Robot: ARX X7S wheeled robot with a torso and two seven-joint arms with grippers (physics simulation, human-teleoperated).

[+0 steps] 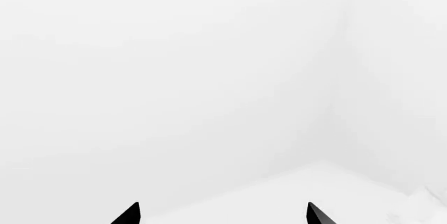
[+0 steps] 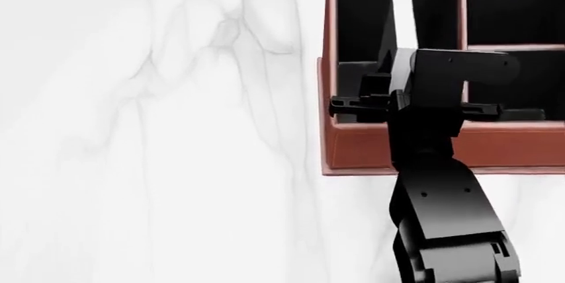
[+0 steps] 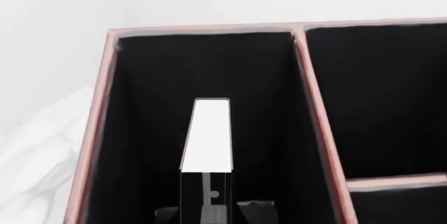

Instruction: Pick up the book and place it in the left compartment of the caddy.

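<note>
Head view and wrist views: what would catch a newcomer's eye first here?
The book, standing on edge with its white pages showing, held by the right gripper over the left compartment of the reddish-brown caddy. The left gripper faces only bare white surfaces.

Two black fingertips [image 1: 129,214] of the left pincer [image 1: 222,214] stand well apart before blank white walls meeting at a corner.

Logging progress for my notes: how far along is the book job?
Pickup looks done: the right gripper holds the book on edge over the caddy's left compartment. In hand: lowering it in. Left: release and withdraw. The left gripper is idle, open.
</note>
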